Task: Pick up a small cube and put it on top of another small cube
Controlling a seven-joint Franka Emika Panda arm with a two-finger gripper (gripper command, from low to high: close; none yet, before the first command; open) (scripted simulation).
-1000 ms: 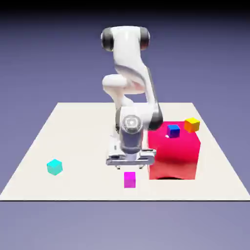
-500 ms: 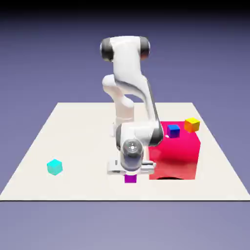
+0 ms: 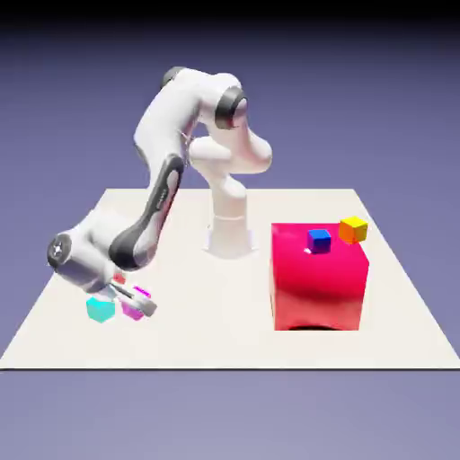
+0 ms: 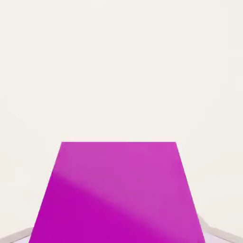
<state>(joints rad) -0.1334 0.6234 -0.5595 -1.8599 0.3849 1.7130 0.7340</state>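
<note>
The small magenta cube (image 3: pixel 133 310) is held between my gripper's fingers (image 3: pixel 135 300), low over the table at the exterior view's left. My gripper is shut on it. In the hand view the magenta cube (image 4: pixel 117 194) fills the lower middle and hides most of the fingertips; only cream table shows beyond it. The small cyan cube (image 3: pixel 100 310) rests on the table right beside the held cube, to its left in the exterior view. Whether the two touch I cannot tell. The cyan cube does not show in the hand view.
A big red block (image 3: pixel 319 287) stands at the exterior view's right, with a small blue cube (image 3: pixel 319 240) on top and an orange-yellow cube (image 3: pixel 353 229) at its far corner. The robot's base (image 3: pixel 228 235) stands at the table's far middle.
The gripper came down on the magenta cube near the red block, shut on it, and has swung with it far to the exterior view's left, beside the cyan cube.
</note>
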